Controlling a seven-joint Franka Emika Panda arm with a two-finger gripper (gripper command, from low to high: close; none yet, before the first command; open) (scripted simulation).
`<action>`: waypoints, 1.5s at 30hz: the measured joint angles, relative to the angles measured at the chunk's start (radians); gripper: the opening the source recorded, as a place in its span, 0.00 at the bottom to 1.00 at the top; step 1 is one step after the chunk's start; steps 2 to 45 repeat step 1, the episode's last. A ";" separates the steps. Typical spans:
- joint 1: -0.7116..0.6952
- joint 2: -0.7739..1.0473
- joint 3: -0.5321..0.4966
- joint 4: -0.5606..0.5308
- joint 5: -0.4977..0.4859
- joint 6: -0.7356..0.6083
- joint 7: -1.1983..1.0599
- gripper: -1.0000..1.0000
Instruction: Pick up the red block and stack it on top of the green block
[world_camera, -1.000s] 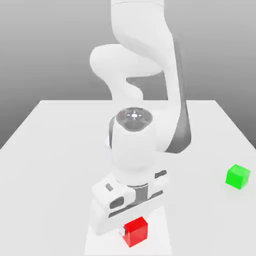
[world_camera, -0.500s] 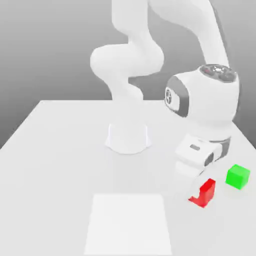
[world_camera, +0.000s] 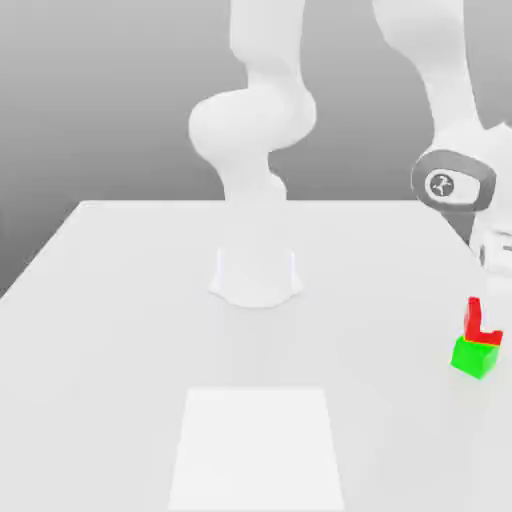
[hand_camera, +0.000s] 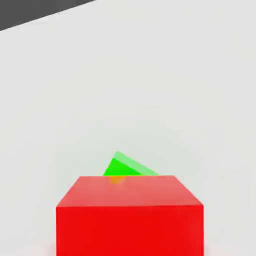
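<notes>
Exterior view: the red block (world_camera: 483, 322) sits on top of the green block (world_camera: 475, 357) near the table's (world_camera: 130, 330) right edge, with the two touching. The arm (world_camera: 455, 183) reaches down over the stack from above, and its hand runs off the picture's right edge, so whether the gripper's fingers are apart or together cannot be told. In the hand view, the red block (hand_camera: 130, 215) lies closest to the camera, and a corner of the green block (hand_camera: 126, 166) peeks out just beyond it.
</notes>
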 joint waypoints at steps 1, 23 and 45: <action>0.000 0.000 0.000 0.000 0.000 0.000 0.000 1.00; 0.000 0.000 0.000 0.000 0.000 0.000 0.000 1.00; 0.000 0.000 0.000 0.000 0.000 0.000 0.000 1.00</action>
